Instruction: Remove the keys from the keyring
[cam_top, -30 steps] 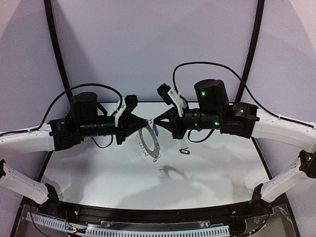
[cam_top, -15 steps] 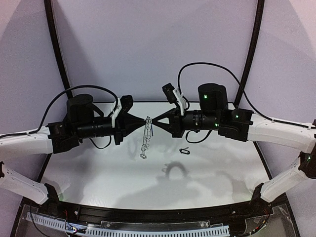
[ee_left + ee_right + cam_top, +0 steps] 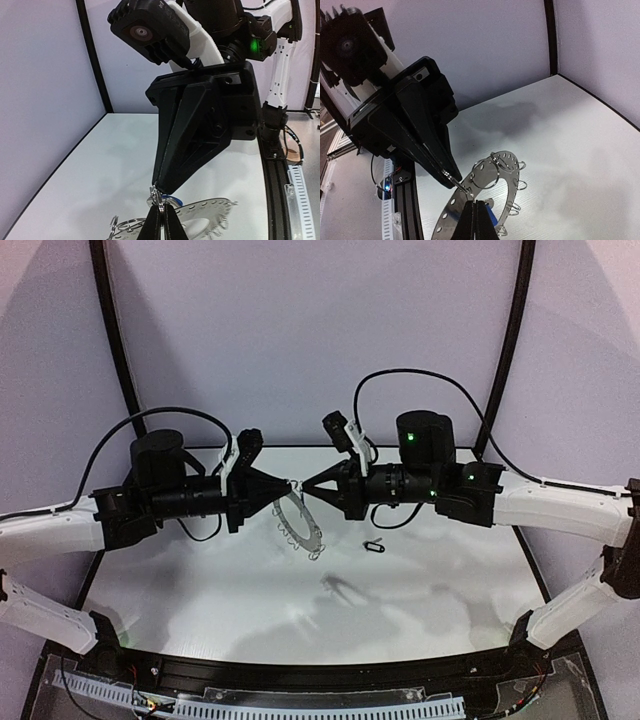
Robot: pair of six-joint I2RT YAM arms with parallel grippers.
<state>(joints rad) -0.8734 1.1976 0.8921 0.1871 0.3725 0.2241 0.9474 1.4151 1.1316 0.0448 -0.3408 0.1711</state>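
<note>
From above, I see the keyring [image 3: 298, 525] hanging over the white table [image 3: 200, 590], lilac walls [image 3: 300, 340] behind, where my closed left fingers [image 3: 270, 487] and closed right fingers [image 3: 320, 485] meet; the black key [image 3: 373, 546] lies on the table, apart. On the left wrist view, my fingers clamp a rim loop [image 3: 157, 196]. On the right wrist view, my shut fingers sit just beside the blue key [image 3: 490, 216].

Key [image 3: 373, 546] right of keyring [image 3: 300, 524], seemingly apart.

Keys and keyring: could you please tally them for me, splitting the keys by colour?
Blue key: 1
Black key: 1
Keyring: 1
Total: 3
</note>
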